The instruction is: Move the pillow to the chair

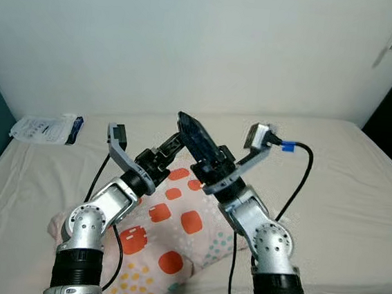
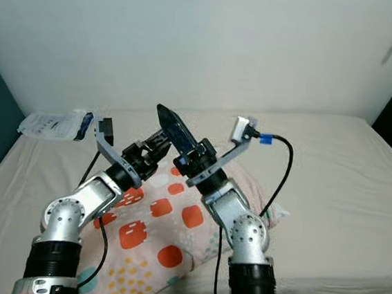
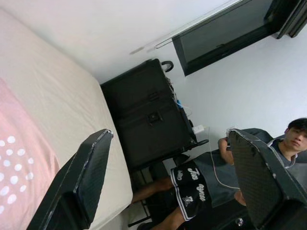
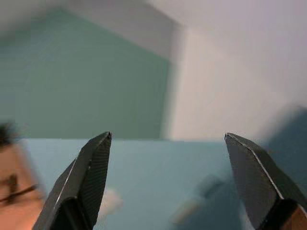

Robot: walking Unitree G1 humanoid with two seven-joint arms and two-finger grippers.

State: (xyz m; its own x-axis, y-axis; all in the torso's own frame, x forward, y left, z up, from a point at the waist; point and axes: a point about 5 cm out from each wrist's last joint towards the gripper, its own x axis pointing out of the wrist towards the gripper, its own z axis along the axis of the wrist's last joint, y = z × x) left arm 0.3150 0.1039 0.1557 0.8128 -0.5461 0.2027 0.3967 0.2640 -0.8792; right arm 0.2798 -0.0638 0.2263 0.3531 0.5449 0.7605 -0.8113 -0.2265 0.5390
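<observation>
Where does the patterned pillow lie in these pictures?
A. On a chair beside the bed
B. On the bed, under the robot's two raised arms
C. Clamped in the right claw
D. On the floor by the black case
B: the pillow, pink with orange squares, rests on the bed beneath both arms, while the left claw and right claw are open and hold nothing.

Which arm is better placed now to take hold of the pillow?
Neither clearly. The left gripper and right gripper are both open and raised above the pillow on the bed, their fingers pointing inward. The left sits lower, so it is perhaps slightly better placed.
</observation>
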